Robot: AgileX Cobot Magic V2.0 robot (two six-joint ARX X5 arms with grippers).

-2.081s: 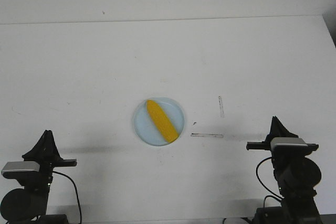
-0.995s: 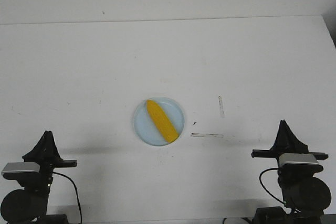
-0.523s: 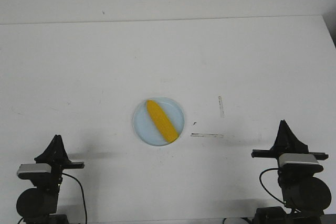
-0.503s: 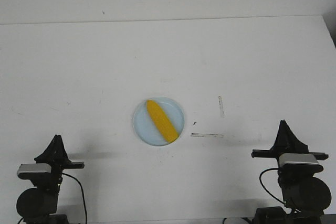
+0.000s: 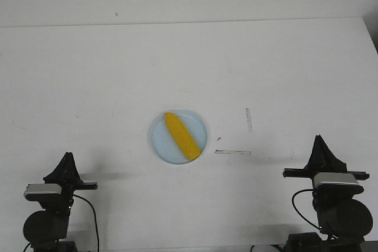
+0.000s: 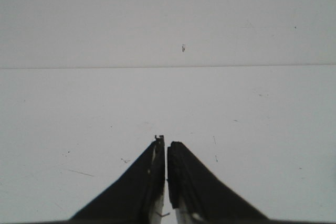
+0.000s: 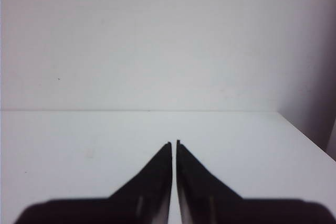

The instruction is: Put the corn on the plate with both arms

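The yellow corn (image 5: pixel 181 136) lies diagonally on the pale blue plate (image 5: pixel 161 140) in the middle of the white table, pointed end toward the far left. My left gripper (image 5: pixel 69 159) is shut and empty at the near left, well apart from the plate. In the left wrist view the left gripper (image 6: pixel 166 142) points over bare table. My right gripper (image 5: pixel 319 140) is shut and empty at the near right, also apart from the plate. In the right wrist view the right gripper (image 7: pixel 174 142) points toward the table's far edge. Neither wrist view shows the corn, but the left one shows a sliver of the plate at its right edge.
Two thin pale strips lie on the table right of the plate, one flat (image 5: pixel 233 152) and one farther back (image 5: pixel 248 120). The table's far edge (image 5: pixel 189 22) meets a white wall. The table's right edge (image 7: pixel 299 132) shows in the right wrist view.
The right arm drew back toward the near right edge, then stayed still. The left arm shifted right and lower. The corn and plate have not moved.
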